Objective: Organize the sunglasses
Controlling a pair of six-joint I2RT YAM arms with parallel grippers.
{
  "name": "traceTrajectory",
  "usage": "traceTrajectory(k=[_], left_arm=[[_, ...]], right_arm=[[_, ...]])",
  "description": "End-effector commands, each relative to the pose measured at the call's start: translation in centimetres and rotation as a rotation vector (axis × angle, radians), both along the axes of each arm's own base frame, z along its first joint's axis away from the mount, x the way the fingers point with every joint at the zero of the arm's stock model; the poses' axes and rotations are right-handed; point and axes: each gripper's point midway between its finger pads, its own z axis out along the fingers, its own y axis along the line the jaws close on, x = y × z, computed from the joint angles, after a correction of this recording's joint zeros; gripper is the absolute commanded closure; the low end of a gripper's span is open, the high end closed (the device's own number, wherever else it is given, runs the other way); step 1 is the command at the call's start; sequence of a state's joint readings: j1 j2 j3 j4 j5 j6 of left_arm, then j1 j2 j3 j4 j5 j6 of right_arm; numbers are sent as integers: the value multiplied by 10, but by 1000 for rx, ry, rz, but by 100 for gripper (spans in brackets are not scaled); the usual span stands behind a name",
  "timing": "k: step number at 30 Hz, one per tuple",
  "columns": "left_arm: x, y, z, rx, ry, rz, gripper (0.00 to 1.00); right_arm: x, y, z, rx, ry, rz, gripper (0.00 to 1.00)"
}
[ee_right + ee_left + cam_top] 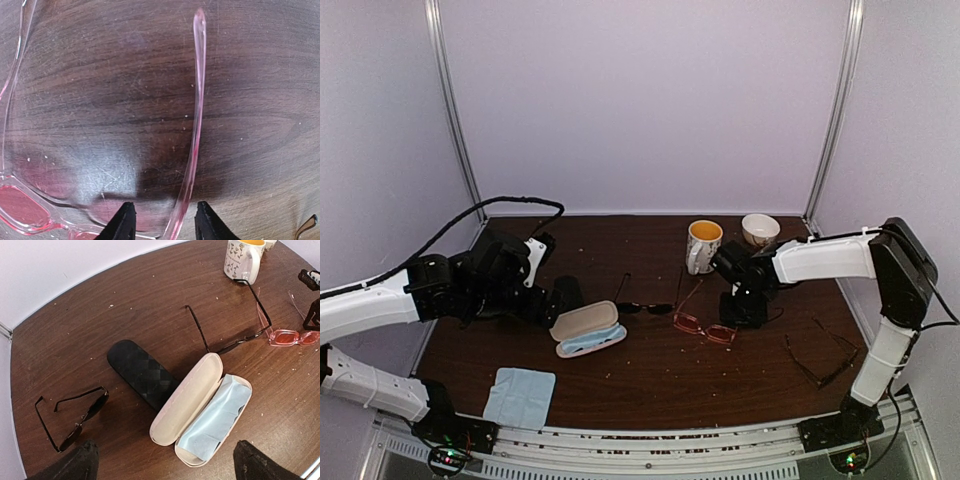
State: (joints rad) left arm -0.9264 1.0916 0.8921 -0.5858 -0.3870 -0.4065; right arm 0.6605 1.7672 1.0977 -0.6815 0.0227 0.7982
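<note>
The right tool (167,226) is hovering low over the dark wooden table (260,100). Its two black fingertips are standing apart on either side of one temple arm of the translucent pink sunglasses (198,115), neither touching it. A pink lens is lying at lower left.

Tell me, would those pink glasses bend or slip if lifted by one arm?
Probably light: the pink glasses have a thin, see-through frame. Their temple arm is long and slender, so it would likely flex if gripped alone. The smooth plastic could slip when squeezed.
</note>
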Motion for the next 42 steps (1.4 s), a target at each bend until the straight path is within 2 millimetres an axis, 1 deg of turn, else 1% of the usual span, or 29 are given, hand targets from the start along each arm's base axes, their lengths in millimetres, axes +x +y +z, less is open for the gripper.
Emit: traceTrajectory(k=[1, 6, 10, 16, 21, 27, 33, 40, 42], left_arm=[[3, 2, 5, -18, -17, 18, 3], [2, 3, 4, -23, -14, 24, 3], [1, 3, 3, -28, -10, 23, 3], [1, 3, 4, -33, -12, 22, 3], [1, 3, 3, -34, -11, 23, 3], [1, 0, 2, -47, -10, 17, 3], [3, -3, 6, -50, -16, 10, 3], [3, -8, 16, -73, -23, -5, 3], [3, -10, 20, -83, -26, -9, 3]], right_arm=[[2, -5, -7, -9, -2, -25, 61], [-1, -5, -16, -4, 8, -23, 70], [-1, -5, -17, 3, 0, -26, 79], [1, -6, -9, 0, -16, -22, 92], [2, -11, 8, -18, -48, -17, 100], [3, -22, 32, -51, -94, -9, 100], [5, -28, 57, -53, -158, -1, 100], [9, -30, 84, -41, -232, 28, 100], [11, -28, 94, -26, -262, 45, 100]])
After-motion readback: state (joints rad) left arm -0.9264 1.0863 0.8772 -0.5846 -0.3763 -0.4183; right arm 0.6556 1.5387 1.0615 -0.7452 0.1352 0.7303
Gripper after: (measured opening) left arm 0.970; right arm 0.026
